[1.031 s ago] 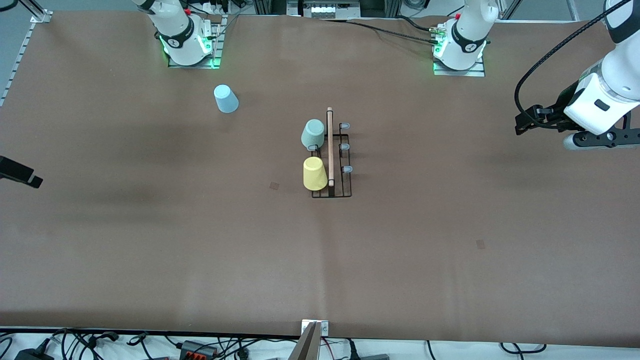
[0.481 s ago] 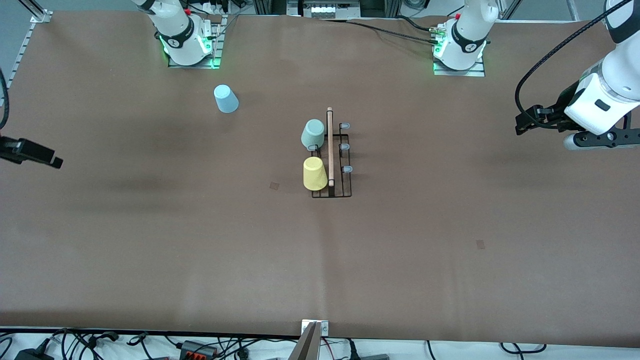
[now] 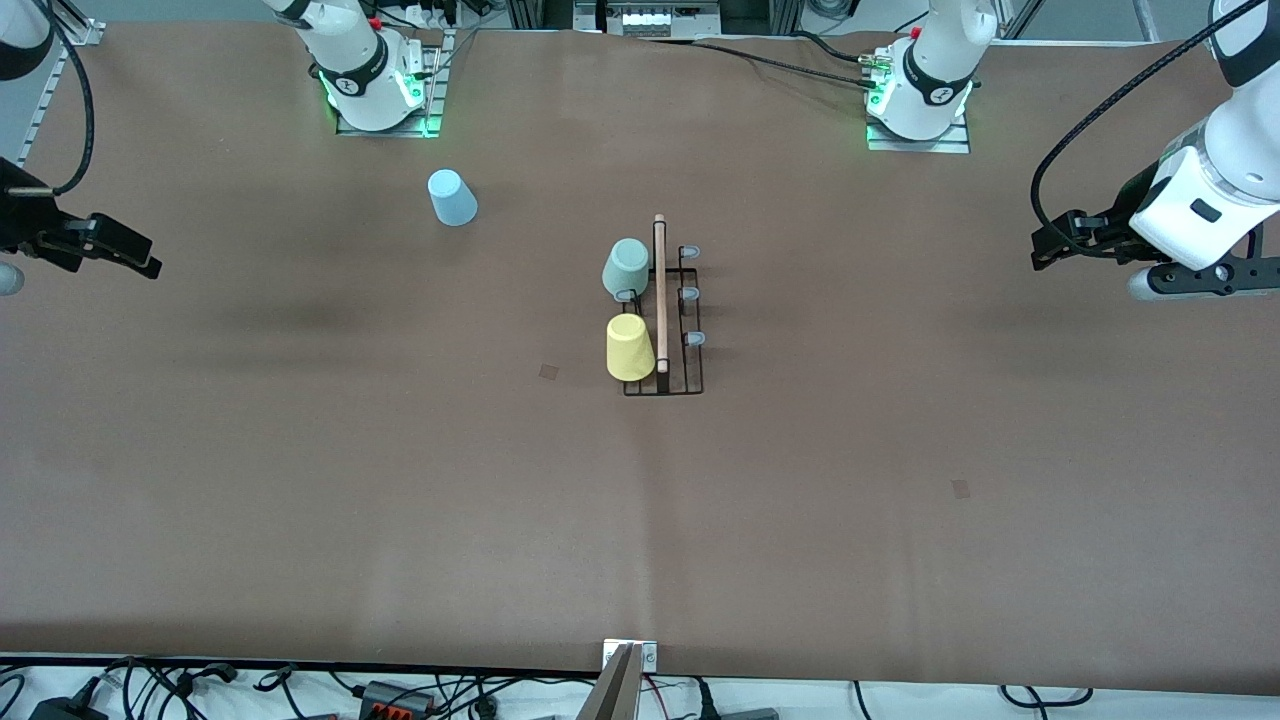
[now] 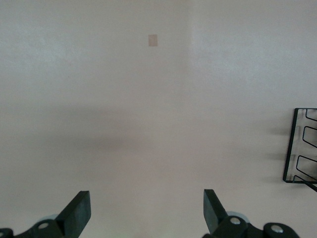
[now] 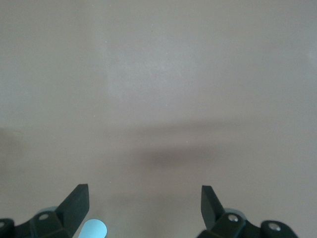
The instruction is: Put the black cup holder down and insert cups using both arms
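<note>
Front view first: thin black wire cup holder (image 3: pixel 663 330) with a light wooden rod along its top stands at the middle of the frame on the brown table (image 3: pixel 400 480); small pale mint green plastic cup (image 3: pixel 626 268) and small yellow plastic cup (image 3: pixel 629 347) sit on its pegs on the side toward the right arm's end, the yellow one lower in the frame; small light blue tapered plastic cup (image 3: pixel 452 197) stands apart at upper left, near the right arm's base; black left gripper (image 3: pixel 1058 240) hangs over the table at the frame's right edge, black right gripper (image 3: pixel 125 248) at its left edge, both empty. Left wrist view: fingers (image 4: pixel 78 212) spread wide with nothing between; a corner of the holder (image 4: pixel 300 146) shows at the right edge. Right wrist view: fingers (image 5: pixel 77 201) likewise wide apart over bare table; a patch of the light blue cup (image 5: pixel 94 230) shows at the bottom edge.
</note>
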Available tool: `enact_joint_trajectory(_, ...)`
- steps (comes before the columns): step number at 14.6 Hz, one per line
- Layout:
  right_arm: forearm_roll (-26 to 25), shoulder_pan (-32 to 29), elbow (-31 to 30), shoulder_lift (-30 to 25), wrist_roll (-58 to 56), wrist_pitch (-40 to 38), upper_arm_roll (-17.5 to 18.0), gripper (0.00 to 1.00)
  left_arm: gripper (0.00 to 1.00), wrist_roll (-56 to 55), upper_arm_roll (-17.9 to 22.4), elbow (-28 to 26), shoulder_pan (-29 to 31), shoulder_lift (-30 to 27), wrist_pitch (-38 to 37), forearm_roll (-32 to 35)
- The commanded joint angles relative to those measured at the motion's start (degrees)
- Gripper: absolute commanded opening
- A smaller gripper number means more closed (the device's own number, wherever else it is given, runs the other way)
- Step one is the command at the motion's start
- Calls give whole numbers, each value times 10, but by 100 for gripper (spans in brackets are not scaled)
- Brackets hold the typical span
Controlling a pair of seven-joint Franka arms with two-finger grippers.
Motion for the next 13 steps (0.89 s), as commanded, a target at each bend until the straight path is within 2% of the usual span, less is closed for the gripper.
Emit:
enact_joint_trajectory(1,-10,5,1,-9,-7,11,1,100,100,12,3,11,-2,4,-11,11)
enact_joint_trajectory(5,-3,11,17,5,-6,11,1,100,100,12,3,11,-2,4,-11,11)
enact_joint_trajectory(10,-3,15,26,-4,-7,7,-1,100,100,13,3,11,-2,4,-11,11)
enact_joint_trajectory(13,-5,15,26,-8,-7,-33,-2,100,100,12,3,11,-2,4,-11,11)
